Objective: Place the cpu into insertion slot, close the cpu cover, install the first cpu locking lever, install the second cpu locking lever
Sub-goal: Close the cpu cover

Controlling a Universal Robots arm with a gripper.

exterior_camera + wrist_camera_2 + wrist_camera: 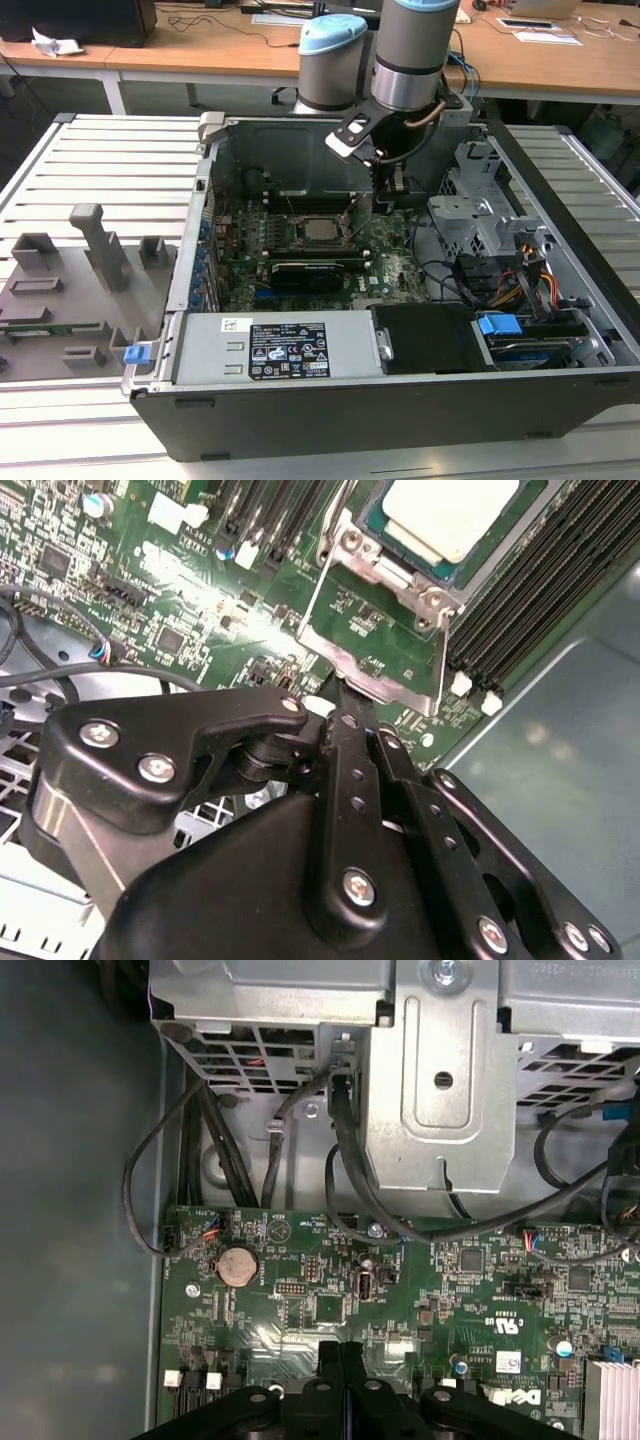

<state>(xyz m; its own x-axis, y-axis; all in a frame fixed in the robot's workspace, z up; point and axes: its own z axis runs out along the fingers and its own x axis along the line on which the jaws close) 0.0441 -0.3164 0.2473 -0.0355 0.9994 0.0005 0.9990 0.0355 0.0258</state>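
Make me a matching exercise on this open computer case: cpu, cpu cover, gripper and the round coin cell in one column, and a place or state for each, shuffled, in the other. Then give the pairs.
Things
1. cpu
2. cpu cover
3. gripper
4. coin cell

Places or states
A. fingers together, tip at the cover's free edge
B. on the green board, near black cables
C. seated in the insertion slot
D. hinged open, off the chip

Pairs: 1-C, 2-D, 3-A, 4-B
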